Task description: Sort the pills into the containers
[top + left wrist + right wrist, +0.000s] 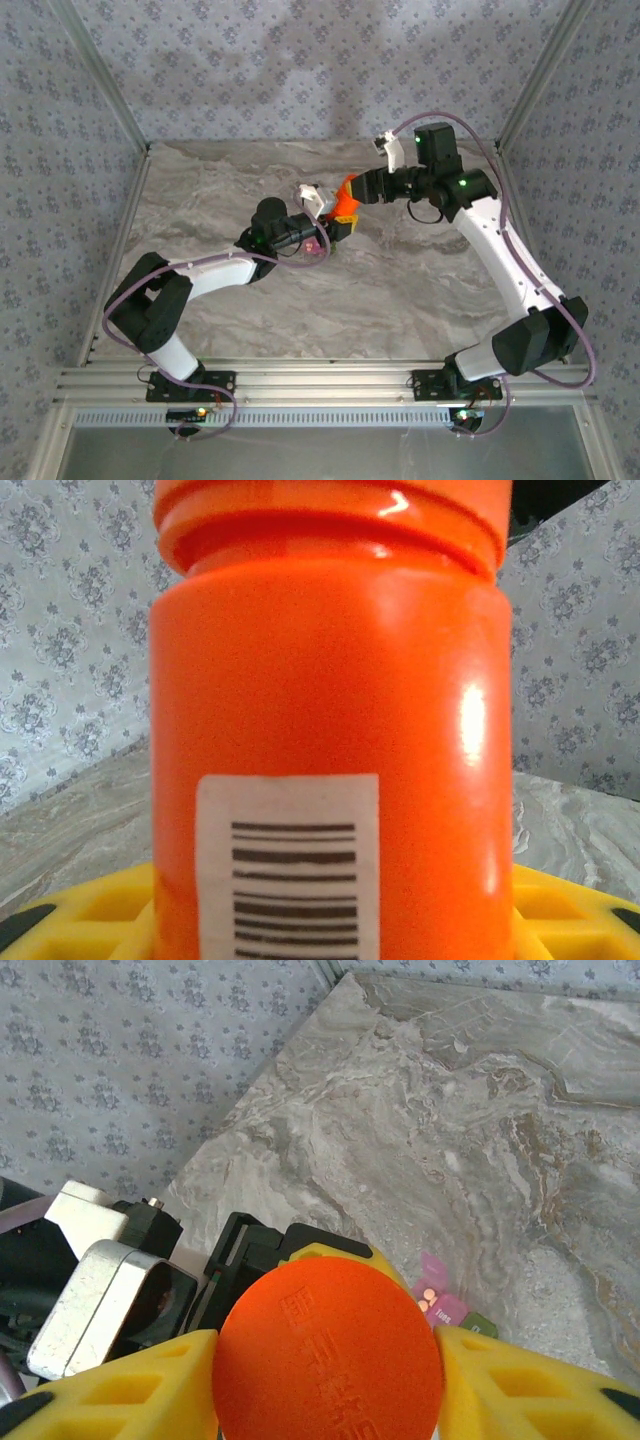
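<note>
Starting at the left: gripping the orange bottle [330,680] low on its body with the left hand [335,228], yellow fingers [90,920] pressed in on either side of the barcode label [288,870]. Holding it upright, long axis running six to twelve o'clock in the left wrist view, and raised off the counter [420,270] by the look of it. Two pills in sight in the open pink compartment on the counter; any others most likely inside the bottle, judging by the top being on.

Across to the middle: meeting the bottle from above with the right hand [352,190], looking straight down that axis onto the round cap [328,1355]. Touching the cap at nine and three o'clock with the yellow fingers [520,1380], so narrowed onto it and gripping, not gaping wide. Hinges on that shared axis: twist about it to unscrew, then lift straight along it to free the cap. Nearer for the cap job: plainly the right. Tight at nine o'clock of the cap, with the left hand's black body just beside it.

Further right: spotting the containers [452,1310] down on the counter at about three o'clock of the cap in the right wrist view, pink compartment [437,1295] joined to the olive-green compartment [480,1326]. In the top view, tucked at seven o'clock just beside the left hand. Plenty of bare counter toward twelve and three o'clock for carrying the cap off, with the walls [300,70] well apart from both hands.
</note>
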Controlling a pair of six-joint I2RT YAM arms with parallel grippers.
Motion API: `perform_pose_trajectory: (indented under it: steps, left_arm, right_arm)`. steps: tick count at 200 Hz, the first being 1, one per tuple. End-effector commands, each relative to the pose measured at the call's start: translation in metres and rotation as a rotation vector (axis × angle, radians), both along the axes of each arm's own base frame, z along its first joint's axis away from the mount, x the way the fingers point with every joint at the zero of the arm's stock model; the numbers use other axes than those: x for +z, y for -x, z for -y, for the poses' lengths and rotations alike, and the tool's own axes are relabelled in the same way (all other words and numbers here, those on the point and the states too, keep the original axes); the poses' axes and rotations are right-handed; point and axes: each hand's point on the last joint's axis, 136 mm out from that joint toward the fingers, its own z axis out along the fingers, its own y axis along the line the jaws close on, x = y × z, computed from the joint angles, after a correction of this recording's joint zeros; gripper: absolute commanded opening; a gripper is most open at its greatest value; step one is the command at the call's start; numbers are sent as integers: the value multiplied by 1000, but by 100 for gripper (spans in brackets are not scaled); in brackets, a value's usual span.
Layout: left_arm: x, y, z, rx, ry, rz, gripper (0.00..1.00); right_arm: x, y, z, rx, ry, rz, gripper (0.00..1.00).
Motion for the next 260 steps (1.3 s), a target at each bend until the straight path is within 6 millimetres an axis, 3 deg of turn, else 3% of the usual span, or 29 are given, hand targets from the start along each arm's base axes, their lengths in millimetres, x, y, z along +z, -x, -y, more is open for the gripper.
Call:
perform_pose_trajectory:
  steps: [1, 81, 129, 176, 194, 222, 260]
  left_arm:
    - [39, 8, 4, -30, 73, 81, 0]
    - [43, 3, 7, 20, -3, 142, 0]
    - [41, 3, 8, 46, -21, 164, 0]
    - [39, 3, 7, 54, -19, 160, 0]
    - [38, 3, 7, 55, -17, 154, 0]
    - [38, 3, 8, 54, -11, 146, 0]
    - [39, 4, 9, 39, 5, 127, 0]
  right_arm:
    - [-3, -2, -1, -7, 19, -23, 49]
    - [-47, -10, -4, -238, 56, -282, 49]
    - [-55, -15, -10, -331, 0, -361, 49]
    - [-42, -14, -12, -316, -43, -357, 55]
    - [-33, -16, -8, -318, -56, -329, 66]
    - [-10, -14, 4, -308, -90, -256, 79]
    - [35, -7, 32, -314, -160, -90, 86]
